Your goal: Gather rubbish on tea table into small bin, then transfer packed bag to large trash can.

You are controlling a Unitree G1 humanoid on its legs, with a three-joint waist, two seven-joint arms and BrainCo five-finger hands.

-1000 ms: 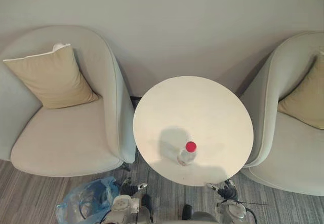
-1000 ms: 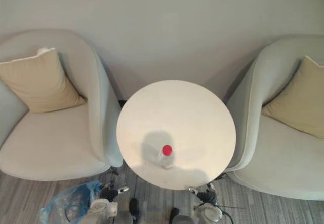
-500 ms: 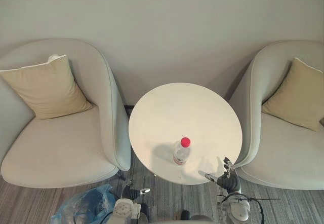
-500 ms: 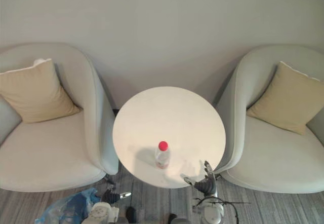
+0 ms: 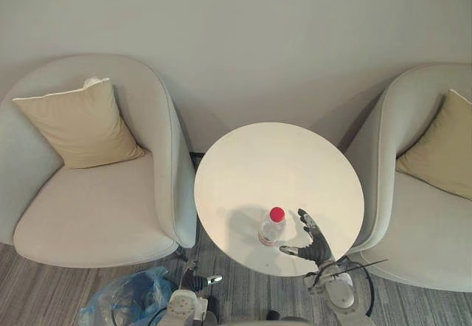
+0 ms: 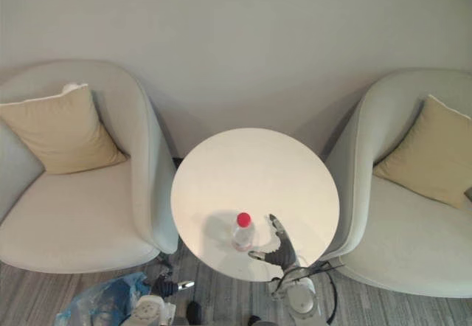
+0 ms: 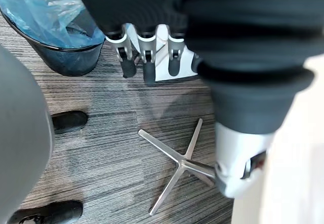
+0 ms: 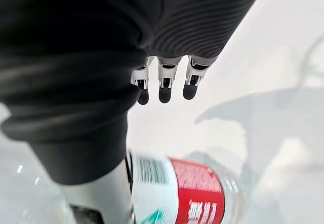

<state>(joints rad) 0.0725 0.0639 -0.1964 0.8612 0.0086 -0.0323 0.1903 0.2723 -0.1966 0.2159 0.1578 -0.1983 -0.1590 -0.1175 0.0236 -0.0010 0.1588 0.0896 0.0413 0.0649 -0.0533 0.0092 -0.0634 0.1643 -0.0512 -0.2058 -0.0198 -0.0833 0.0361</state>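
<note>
Our right hand [image 5: 313,241], fingers spread and holding nothing, is poised just beside the upright red-capped bottle [image 5: 272,226] near the front edge of the tea table [image 5: 280,156]; we judge it light, smooth, thin-walled and easily tipped, best wrapped around its labelled middle.

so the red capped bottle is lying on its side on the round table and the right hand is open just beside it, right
Not quite: the bottle stands upright on the table, red cap on top, as the left eye view shows. The rest holds: the right hand is open just beside it.
</note>
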